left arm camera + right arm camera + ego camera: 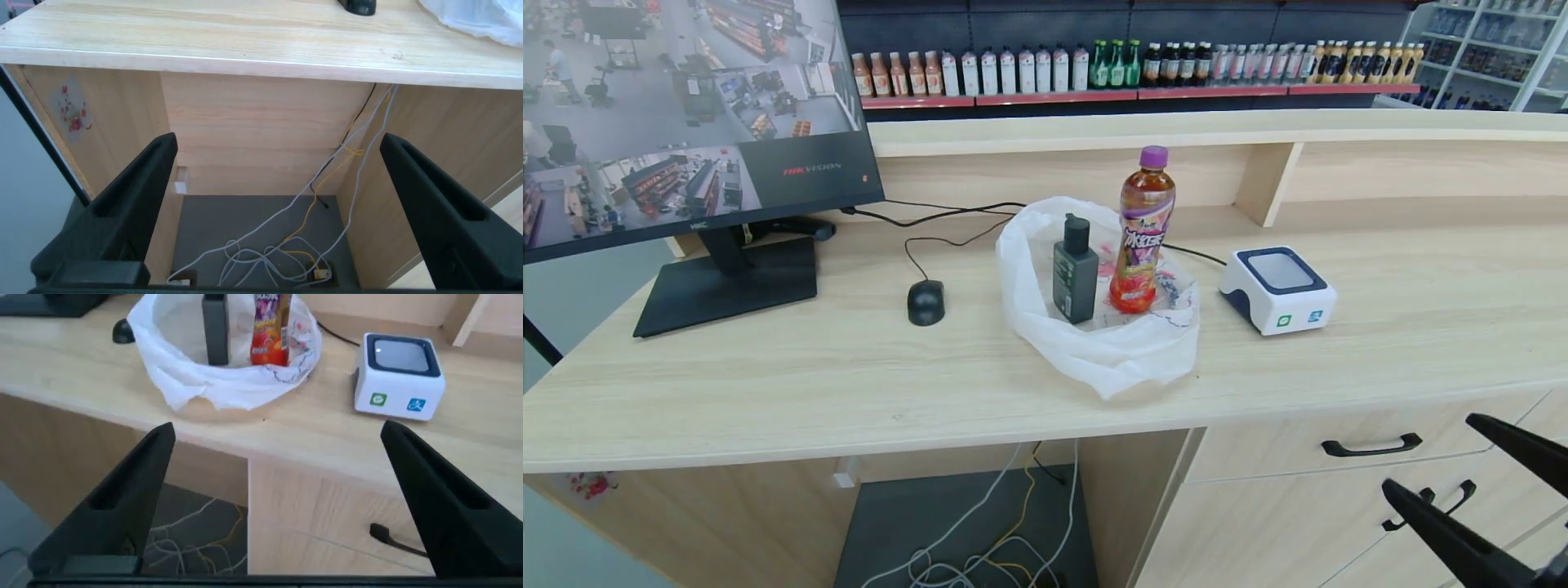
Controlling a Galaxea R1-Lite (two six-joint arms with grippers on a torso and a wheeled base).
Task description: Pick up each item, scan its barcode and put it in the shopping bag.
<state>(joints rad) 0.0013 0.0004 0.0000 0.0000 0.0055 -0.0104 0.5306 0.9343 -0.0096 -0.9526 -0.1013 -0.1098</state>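
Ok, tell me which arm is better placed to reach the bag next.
Right. The right hand, open, faces the bag and scanner across the counter edge. The left hand, also open, faces the cables under the counter, seemingly farther from the bag.

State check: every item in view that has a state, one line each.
shopping bag: open, on the counter
dark bottle: upright inside the bag, cap on
drink bottle: upright inside the bag, purple cap on
scanner: on the counter, nothing over its window
monitor: on
top drawer: shut
left pincer: open, empty
right pincer: open, empty
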